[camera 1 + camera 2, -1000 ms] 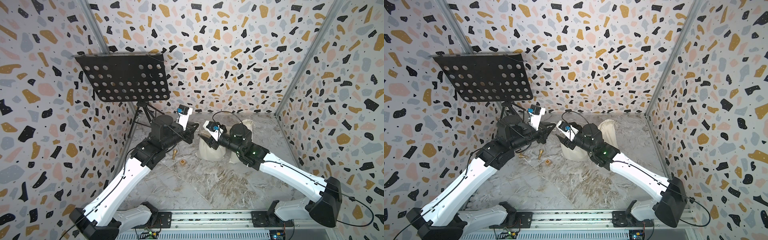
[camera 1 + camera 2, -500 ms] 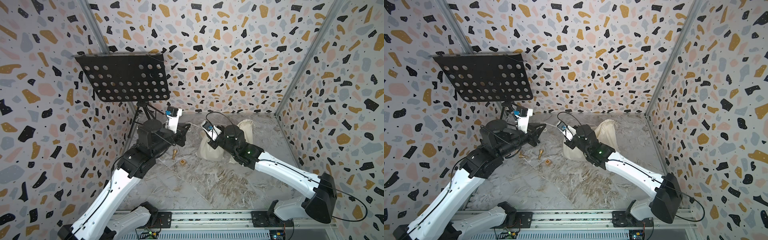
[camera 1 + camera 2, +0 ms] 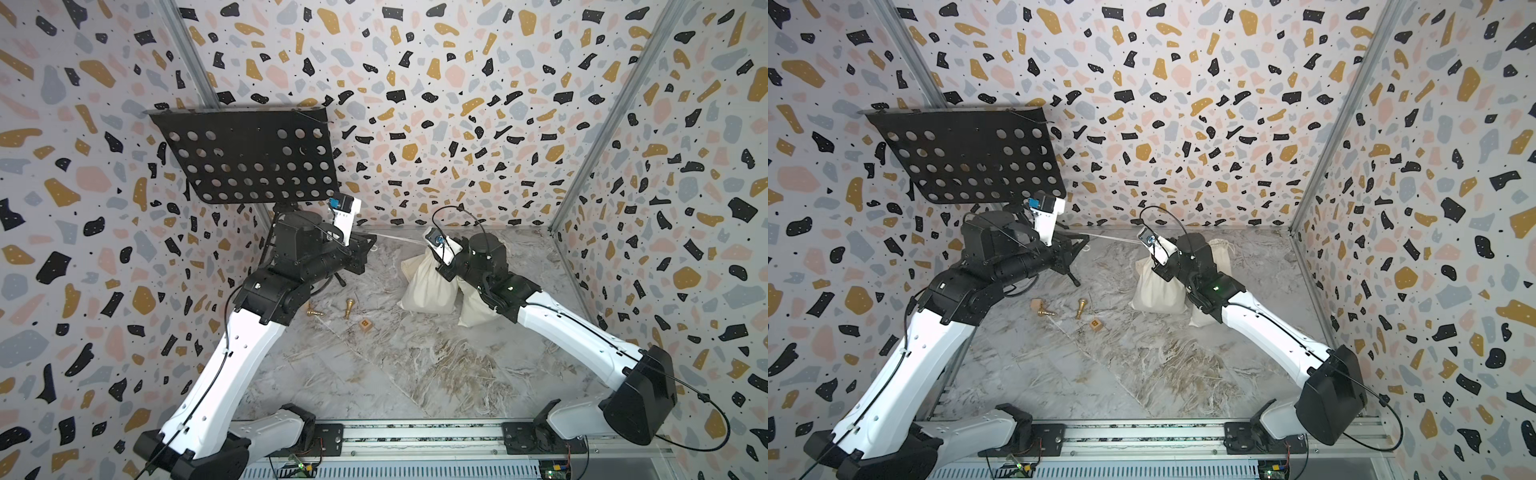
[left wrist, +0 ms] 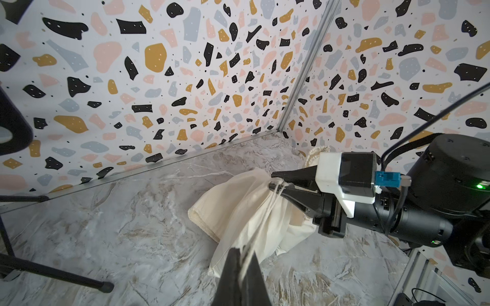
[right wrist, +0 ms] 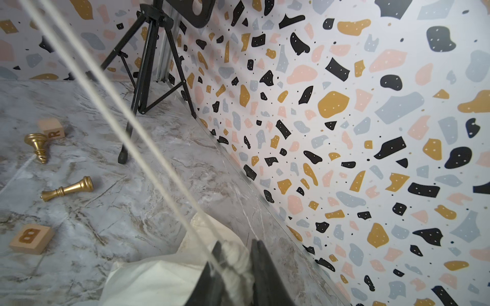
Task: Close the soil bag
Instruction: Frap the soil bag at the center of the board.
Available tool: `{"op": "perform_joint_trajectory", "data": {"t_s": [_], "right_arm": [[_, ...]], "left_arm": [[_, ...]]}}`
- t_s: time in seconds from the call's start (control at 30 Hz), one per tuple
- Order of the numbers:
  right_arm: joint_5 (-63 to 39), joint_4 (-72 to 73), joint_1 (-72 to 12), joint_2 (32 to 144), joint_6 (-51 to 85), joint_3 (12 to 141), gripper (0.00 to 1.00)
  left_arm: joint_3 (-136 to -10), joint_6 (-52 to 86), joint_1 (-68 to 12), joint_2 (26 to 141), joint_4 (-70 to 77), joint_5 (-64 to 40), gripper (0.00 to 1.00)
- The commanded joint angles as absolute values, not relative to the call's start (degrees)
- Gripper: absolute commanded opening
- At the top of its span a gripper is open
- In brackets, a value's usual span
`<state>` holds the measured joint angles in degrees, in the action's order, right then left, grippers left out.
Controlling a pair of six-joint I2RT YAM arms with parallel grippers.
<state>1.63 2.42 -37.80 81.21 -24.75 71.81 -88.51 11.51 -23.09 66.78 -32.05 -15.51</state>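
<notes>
The soil bag [image 3: 428, 286] [image 3: 1158, 291], a plump cream-white sack, stands on the marble floor right of centre. My right gripper [image 5: 236, 246] [image 4: 273, 180] is shut on its bunched neck, with the gathered cloth squeezed between the two black fingers. Thin white cords [image 5: 127, 106] [image 3: 395, 237] [image 3: 1113, 237] run taut from that neck to my left gripper [image 4: 241, 255] [image 3: 369, 241]. The left gripper is shut on these cords, well to the left of the bag and above the floor. The bag's body [image 4: 238, 209] sags below the pinched neck.
A duller beige sack [image 3: 473, 311] with a frilled rim [image 4: 316, 153] leans behind the right arm. A black music stand [image 3: 249, 153] on a tripod [image 5: 143, 79] stands at the back left. Two brass chess pieces [image 3: 315, 311] [image 3: 349, 305] and wooden blocks [image 3: 365, 325] [image 3: 1036, 303] lie left of the bag.
My right gripper has closed on the bag's neck. The left gripper has drawn back to the left with the cords, which now stretch straight between the two grippers.
</notes>
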Motion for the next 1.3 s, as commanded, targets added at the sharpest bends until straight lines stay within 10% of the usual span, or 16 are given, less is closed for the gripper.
{"op": "perform_joint_trajectory", "data": {"t_s": [0.0, 0.5, 0.9, 1.27], "right_arm": [[9.30, -9.66, -30.35, 81.28, -24.43, 74.45, 0.20], [6.31, 1.16, -31.30, 84.01, -22.64, 57.22, 0.33], [-3.27, 3.56, -44.53, 70.41, -20.79, 58.27, 0.66], [12.17, 11.83, -54.71, 77.62, -22.84, 65.77, 0.63]], "left_arm": [[-95.36, 13.46, -19.42, 59.05, -18.93, -10.70, 0.00], [-62.66, 22.88, -19.49, 46.68, -5.50, -13.79, 0.00], [-63.69, 26.33, -19.59, 51.14, -2.49, -21.83, 0.00], [-63.08, 26.82, -20.59, 50.78, -1.61, -22.94, 0.00]]}}
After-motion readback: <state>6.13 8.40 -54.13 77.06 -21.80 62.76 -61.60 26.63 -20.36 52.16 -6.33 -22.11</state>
